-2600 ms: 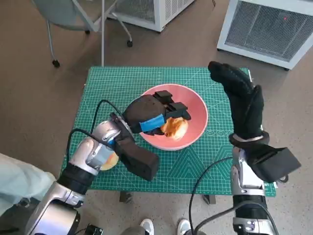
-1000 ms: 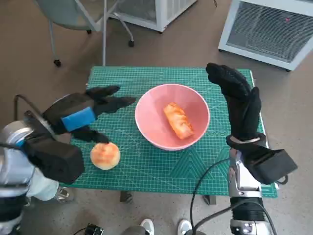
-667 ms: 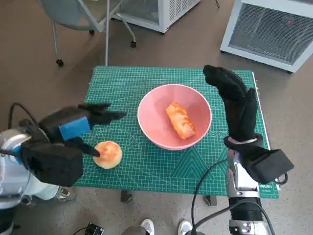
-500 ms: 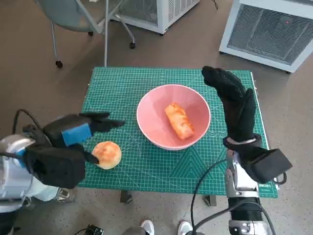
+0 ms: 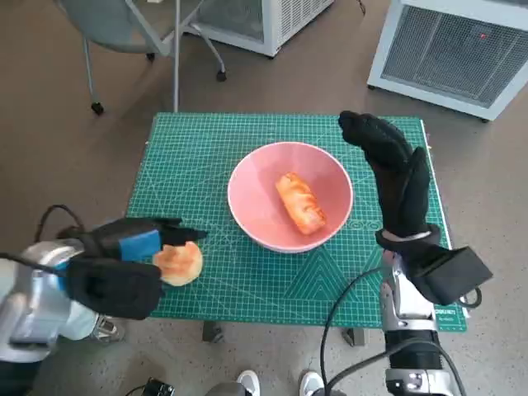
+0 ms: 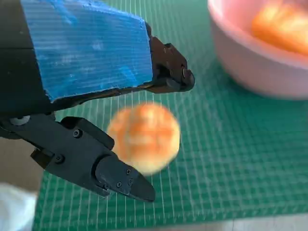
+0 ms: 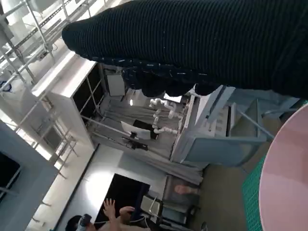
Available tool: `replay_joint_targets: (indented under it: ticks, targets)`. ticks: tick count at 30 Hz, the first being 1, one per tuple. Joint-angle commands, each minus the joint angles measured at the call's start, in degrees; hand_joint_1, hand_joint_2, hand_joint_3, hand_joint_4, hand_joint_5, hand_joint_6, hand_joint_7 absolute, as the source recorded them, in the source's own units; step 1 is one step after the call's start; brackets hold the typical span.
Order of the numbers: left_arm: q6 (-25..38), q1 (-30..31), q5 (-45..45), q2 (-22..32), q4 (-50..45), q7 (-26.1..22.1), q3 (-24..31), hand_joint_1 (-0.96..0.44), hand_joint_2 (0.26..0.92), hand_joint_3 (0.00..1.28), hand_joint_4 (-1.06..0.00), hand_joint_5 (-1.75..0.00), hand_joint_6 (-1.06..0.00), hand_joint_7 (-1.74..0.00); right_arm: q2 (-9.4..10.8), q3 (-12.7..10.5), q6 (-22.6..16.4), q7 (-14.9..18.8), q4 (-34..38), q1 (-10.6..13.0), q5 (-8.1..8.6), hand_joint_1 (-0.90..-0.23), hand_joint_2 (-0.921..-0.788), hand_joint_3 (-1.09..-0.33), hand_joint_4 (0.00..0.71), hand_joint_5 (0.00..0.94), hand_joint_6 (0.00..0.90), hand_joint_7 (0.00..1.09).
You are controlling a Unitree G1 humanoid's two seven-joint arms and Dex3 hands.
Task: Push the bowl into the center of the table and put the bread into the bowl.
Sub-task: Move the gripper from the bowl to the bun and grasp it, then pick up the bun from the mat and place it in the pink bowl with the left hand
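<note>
Left hand [image 5: 124, 247] pulled back from pink bowl [image 5: 330, 216] toward table's near-left edge, fingers spread, holding nothing. Long bread roll [image 5: 300, 203] lies in bowl, long axis 11-to-5 o'clock. Bowl sits mid-mat, bare green cutting mat [image 5: 206, 148] at 9 and 12 o'clock. Round bun [image 5: 179, 262] at bowl's 8 o'clock, between left fingers [image 6: 120, 175], near front edge. Right hand [image 5: 396, 169] upright just beside bowl's 3 o'clock rim, fingers extended, empty.

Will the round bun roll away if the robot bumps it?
Probably a little: the round bun looks domed, so a sideways nudge could roll it across the flat green mat. It looks soft, so the left hand, fingers apart around it, may squash it.
</note>
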Motion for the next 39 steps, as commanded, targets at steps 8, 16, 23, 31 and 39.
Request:
replay_joint_targets:
  ticks: [8, 16, 23, 31, 39]
  targets:
    - [-4.5, 0.5, 7.9, -2.8, 5.0, 9.4, -3.9, -0.05, 0.905, 0.06, -0.72, -0.84, -0.62, -1.15, -0.2, 0.2, 1.5, 1.8, -0.3, 1.1, 0.97, -0.694, -0.921, -0.738, 0.185, 0.000, -0.001, 0.52]
    - [-6.8, -0.5, 3.9, -1.5, 2.7, 10.1, 0.8, 0.00, 0.919, 0.06, -0.72, -1.07, -0.62, -1.22, -0.2, -0.2, 2.1, 2.9, -1.2, 1.7, 2.01, -0.700, -0.921, -0.739, 0.186, 0.001, -0.001, 0.52]
    - [-8.8, -3.4, -3.4, -1.2, 0.1, 9.7, 7.4, 0.00, 0.918, 0.13, -0.67, -1.15, -0.53, -1.31, -0.5, -0.2, 2.6, 2.9, -1.7, 2.0, 2.03, -0.697, -0.921, -0.738, 0.187, 0.001, -0.001, 0.50]
    - [-9.9, -7.5, -8.5, -2.3, -2.1, 11.5, 13.0, 0.00, 0.919, 0.14, -0.65, -1.18, -0.50, -1.33, -0.8, -0.3, 3.1, 2.9, -2.2, 2.4, 2.07, -0.690, -0.921, -0.739, 0.186, 0.000, -0.001, 0.49]
    - [-12.9, -14.0, -10.8, -4.7, -1.0, 14.6, 13.8, 0.00, 0.919, 0.18, -0.59, -1.32, -0.48, -1.27, -1.1, -0.5, 3.5, 2.3, -3.3, 2.8, 1.50, -0.689, -0.921, -0.740, 0.185, 0.001, -0.001, 0.48]
